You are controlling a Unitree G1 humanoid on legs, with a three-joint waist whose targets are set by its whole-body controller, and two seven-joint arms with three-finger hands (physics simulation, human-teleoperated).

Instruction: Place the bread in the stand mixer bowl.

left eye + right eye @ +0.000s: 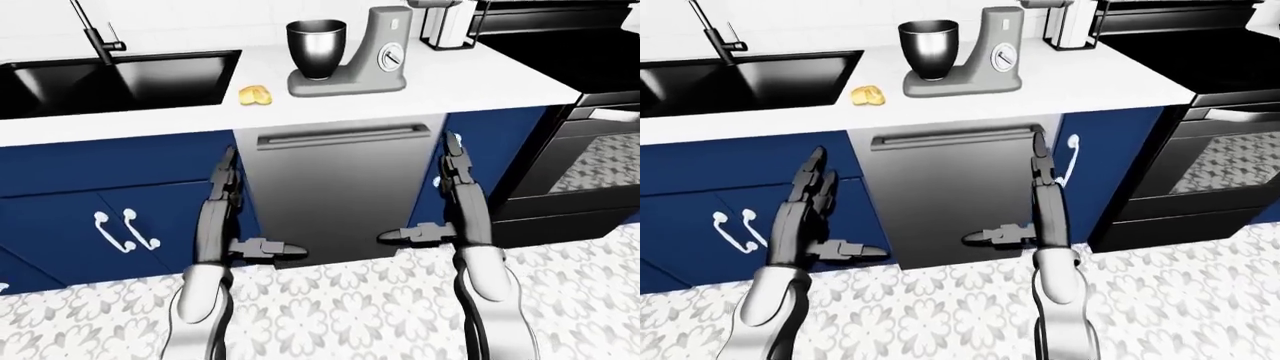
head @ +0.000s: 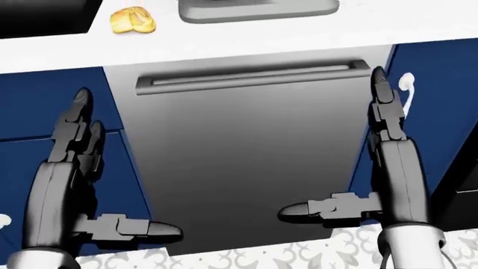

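Nearest are two robot hands, both dark grey metal with jointed segments on glossy white forearms. The left hand (image 1: 222, 217) has its long fingers straight and pointing up the view, thumb stuck out sideways toward the middle; it is spread wide and holds nothing. The right hand (image 1: 462, 206) mirrors it, fingers straight, thumb pointing inward, also holding nothing. Beneath them lies one floor (image 1: 350, 315) of pale tiles printed with grey flower shapes.

Beyond the hands stands one dishwasher (image 1: 340, 187), a flat brushed-steel panel with a single long bar handle across its top. Dark blue cabinets (image 1: 120, 195) flank it on both sides, smooth-faced, with curved white handles: two side by side at the left and one by the right hand. At the far right of the left-eye view is one black oven (image 1: 590, 157) with a glossy door.

Above runs one smooth white counter (image 1: 480, 71). On it lies one piece of bread (image 1: 255, 94), small, yellow and lumpy, just beside the right edge of the black two-basin sink (image 1: 110, 79), which carries one thin dark tap. To the right of the bread, near but apart, sits one grey stand mixer (image 1: 375, 56) with a round dial; its one steel bowl (image 1: 316, 49) is shiny, rounded and open at the top.
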